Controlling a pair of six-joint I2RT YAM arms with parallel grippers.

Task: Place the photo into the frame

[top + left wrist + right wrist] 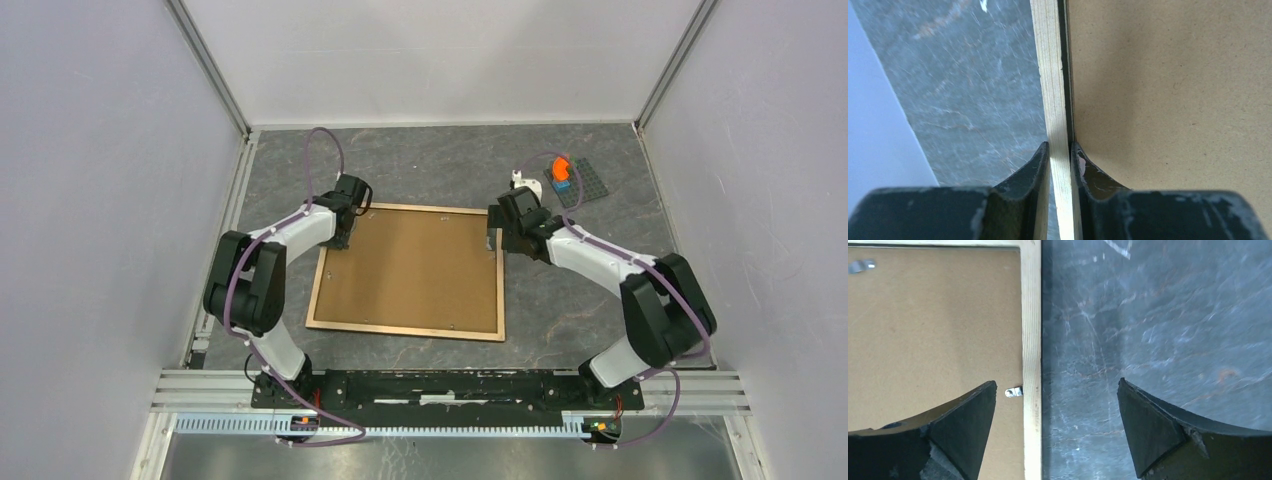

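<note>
Grey table (450,165) is carrying the frame (404,328) at picture centre, backing panel (410,265) lying in it, photo presumably sitting underneath. Left gripper (1059,145) is pinching its left rim; right gripper (1057,385) is gaping, empty.

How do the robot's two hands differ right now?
The left hand grips the frame by its light wooden rim; the right hand is wide open, holding nothing. The left hand's fingers press the rim from both sides; the right hand's stand apart, one above the backing panel, one above the table. Both are near the frame's far corners.
</note>
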